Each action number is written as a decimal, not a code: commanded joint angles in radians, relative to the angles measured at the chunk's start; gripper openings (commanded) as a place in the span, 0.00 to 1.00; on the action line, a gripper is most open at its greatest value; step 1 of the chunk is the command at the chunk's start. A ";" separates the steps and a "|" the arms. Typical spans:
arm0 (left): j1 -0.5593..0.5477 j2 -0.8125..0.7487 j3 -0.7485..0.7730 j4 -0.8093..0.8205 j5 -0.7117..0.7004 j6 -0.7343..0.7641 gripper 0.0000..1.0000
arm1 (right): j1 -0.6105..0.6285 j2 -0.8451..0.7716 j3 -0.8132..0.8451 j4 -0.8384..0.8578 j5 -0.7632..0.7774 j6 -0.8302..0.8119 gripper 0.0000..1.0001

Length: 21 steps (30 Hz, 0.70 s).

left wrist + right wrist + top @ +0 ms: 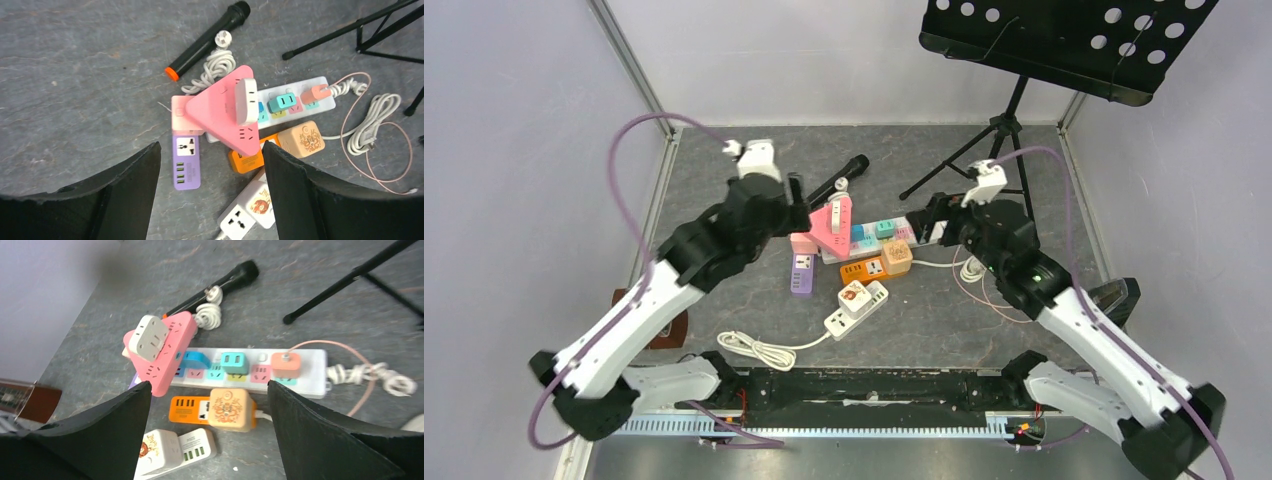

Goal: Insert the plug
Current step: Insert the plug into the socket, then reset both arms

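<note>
**Both hands wide, white plug on the pink strip**

We see the white plug [246, 100] sitting against the upper face of the pink triangular strip [220, 112], near the middle of the worktop [944, 330]. We cannot tell whether its pins are fully home. The pink strip is tilted and rests across the long white strip [312, 371] and the head of the purple strip [186, 162].

The left hand [210, 150] hovers over the left side of the pile, fingers spread wide with nothing between them. The right hand [209, 387] hovers over the right side, equally wide and empty. Neither touches the plug.

A teal plug [234, 362] and a salmon plug [285, 365] stand side by side in the long white strip. Toward the near edge lies an orange strip [187, 409] with a tan cube [230, 409] at its right end, and nearer still a white USB strip [247, 212]. A black microphone [207, 37] lies toward the far edge. A music stand [1064, 40] stands at the far right corner.
</note>
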 commanded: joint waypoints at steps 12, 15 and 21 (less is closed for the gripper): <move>0.004 -0.528 -0.094 -0.232 -0.049 0.073 0.81 | -0.003 -0.511 0.081 -0.337 0.496 -0.190 0.98; 0.003 -0.577 -0.090 -0.252 -0.050 0.081 0.81 | -0.004 -0.591 0.120 -0.341 0.569 -0.228 0.98; 0.003 -0.646 -0.074 -0.257 -0.030 0.109 0.82 | -0.004 -0.693 0.188 -0.330 0.669 -0.307 0.98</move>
